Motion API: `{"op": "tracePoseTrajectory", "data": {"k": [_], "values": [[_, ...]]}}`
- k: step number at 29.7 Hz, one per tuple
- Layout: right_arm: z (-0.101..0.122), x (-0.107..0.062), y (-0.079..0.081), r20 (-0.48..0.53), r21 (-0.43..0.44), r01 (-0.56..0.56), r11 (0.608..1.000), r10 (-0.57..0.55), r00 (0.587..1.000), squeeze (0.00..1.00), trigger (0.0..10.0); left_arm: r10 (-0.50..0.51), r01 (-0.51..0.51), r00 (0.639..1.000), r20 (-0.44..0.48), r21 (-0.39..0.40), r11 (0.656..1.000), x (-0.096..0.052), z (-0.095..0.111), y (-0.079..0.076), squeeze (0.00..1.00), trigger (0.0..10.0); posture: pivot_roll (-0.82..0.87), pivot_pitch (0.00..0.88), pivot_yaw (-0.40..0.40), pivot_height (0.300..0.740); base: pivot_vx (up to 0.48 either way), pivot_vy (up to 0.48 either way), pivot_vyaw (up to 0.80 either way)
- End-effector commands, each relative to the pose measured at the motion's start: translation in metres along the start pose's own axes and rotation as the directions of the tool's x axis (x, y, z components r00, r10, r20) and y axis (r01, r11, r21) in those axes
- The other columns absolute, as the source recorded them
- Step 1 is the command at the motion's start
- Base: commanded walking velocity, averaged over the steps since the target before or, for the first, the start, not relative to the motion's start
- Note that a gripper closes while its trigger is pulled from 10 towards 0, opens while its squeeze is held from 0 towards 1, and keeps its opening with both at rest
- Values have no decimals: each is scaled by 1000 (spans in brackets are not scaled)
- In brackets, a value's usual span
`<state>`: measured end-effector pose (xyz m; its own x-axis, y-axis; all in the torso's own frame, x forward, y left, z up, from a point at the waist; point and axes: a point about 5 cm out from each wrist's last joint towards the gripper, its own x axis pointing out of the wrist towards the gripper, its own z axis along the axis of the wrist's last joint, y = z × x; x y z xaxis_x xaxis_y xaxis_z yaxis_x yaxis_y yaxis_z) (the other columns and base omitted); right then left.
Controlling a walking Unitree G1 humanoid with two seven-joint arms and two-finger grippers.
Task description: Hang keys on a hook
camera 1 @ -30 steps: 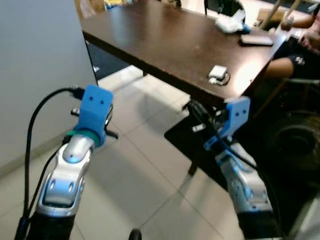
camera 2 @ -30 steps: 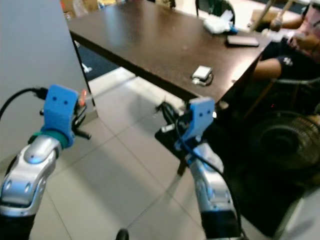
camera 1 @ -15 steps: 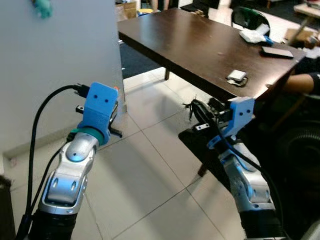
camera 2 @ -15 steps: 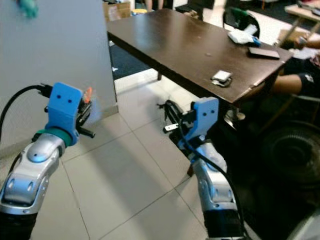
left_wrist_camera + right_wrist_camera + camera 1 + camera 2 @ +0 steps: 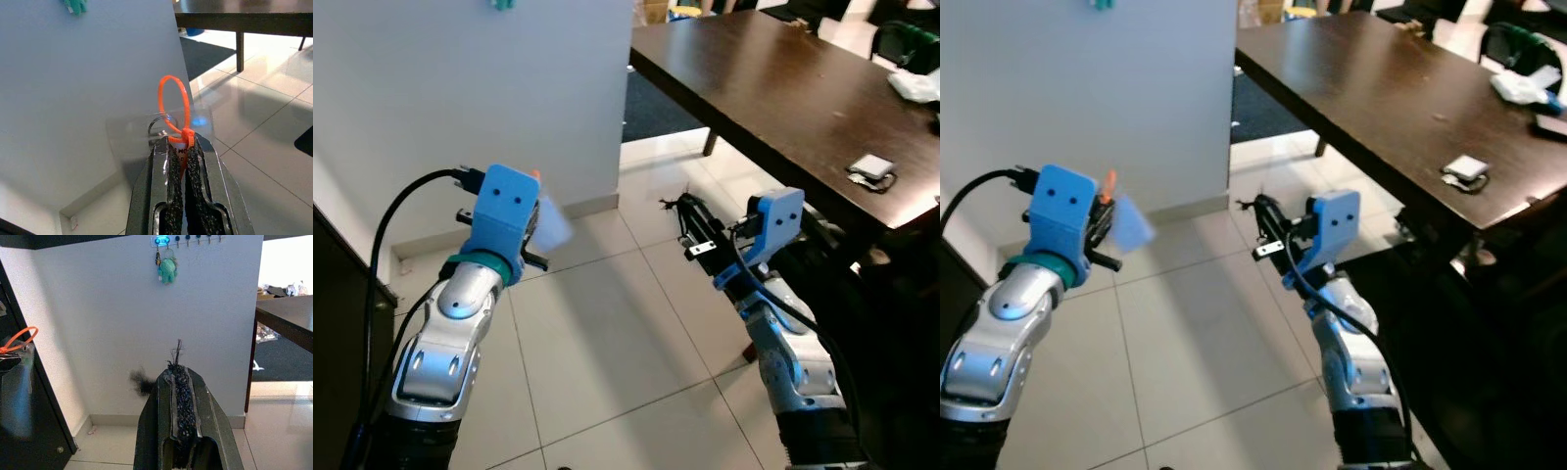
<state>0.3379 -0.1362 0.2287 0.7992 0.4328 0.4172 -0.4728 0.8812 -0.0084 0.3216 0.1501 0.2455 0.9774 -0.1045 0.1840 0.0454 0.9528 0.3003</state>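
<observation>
Your left gripper (image 5: pixel 181 147) is clamped on the keys (image 5: pixel 173 120): an orange loop with a metal ring and clear tag, held up before the white wall (image 5: pixel 460 88). Your right gripper (image 5: pixel 179 377) is pressed together on nothing. The hook rail (image 5: pixel 188 240) sits high on that wall, a teal charm (image 5: pixel 167 269) hanging from it

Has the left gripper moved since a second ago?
Cannot tell. The camera has turned: the dark table slid right across the head views, while the left gripper, shut on the orange loop, keeps the same place in the picture.
</observation>
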Motion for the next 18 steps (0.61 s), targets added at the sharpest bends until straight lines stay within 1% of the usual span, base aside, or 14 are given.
{"op": "tracePoseTrajectory", "data": {"k": [1,18], "values": [[-3,-4,-3,-7,14,15,1000,-15,1000,0,10000,-9,9,1000,0,8,1000,0,-1,-2,0,10000,71,132,63,740,465,0,0],[-5,-4,-1,-15,-3,4,1000,-4,1000,0,10000,1,-1,1000,-9,4,1000,1,-2,0,0,10000,73,139,65,740,466,0,0]]}}
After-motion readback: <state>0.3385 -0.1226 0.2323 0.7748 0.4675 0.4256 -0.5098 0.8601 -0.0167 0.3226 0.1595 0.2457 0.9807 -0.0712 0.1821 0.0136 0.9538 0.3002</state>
